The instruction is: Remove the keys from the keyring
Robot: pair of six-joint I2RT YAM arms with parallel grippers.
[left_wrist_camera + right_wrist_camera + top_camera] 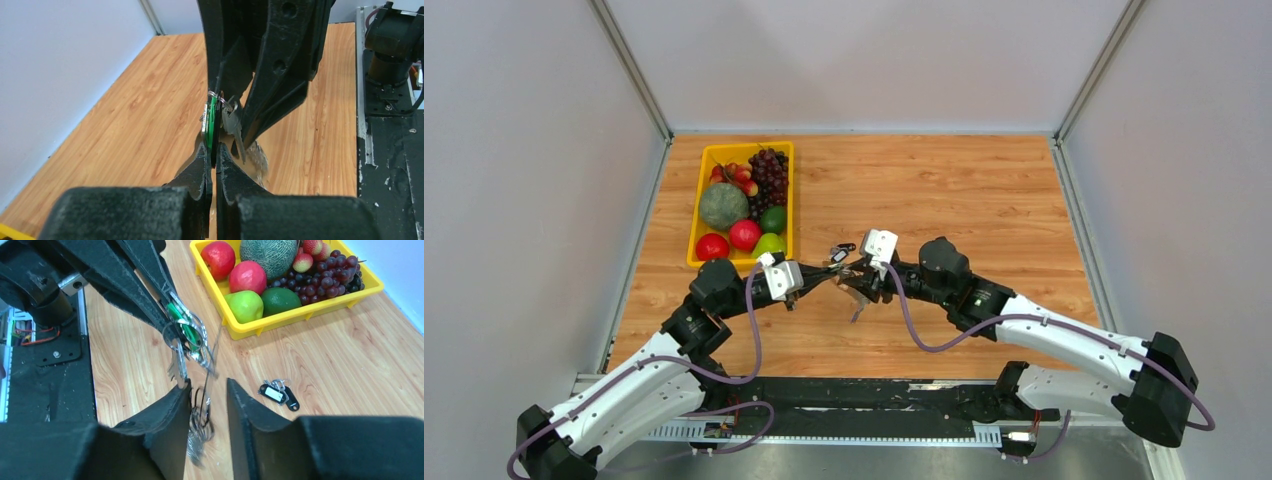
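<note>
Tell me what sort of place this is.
Probably a robotics lab test cell: a wooden tabletop boxed in by plain grey panels, left arm and right arm bolted at its edge, and a yellow tray of fruit.

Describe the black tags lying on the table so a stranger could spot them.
Start at the yellow fruit tray. On the wooden table off its near corner lie two black tags on a ring. Unlike the green tag held in the air, they lie flat, and one has a white label.
</note>
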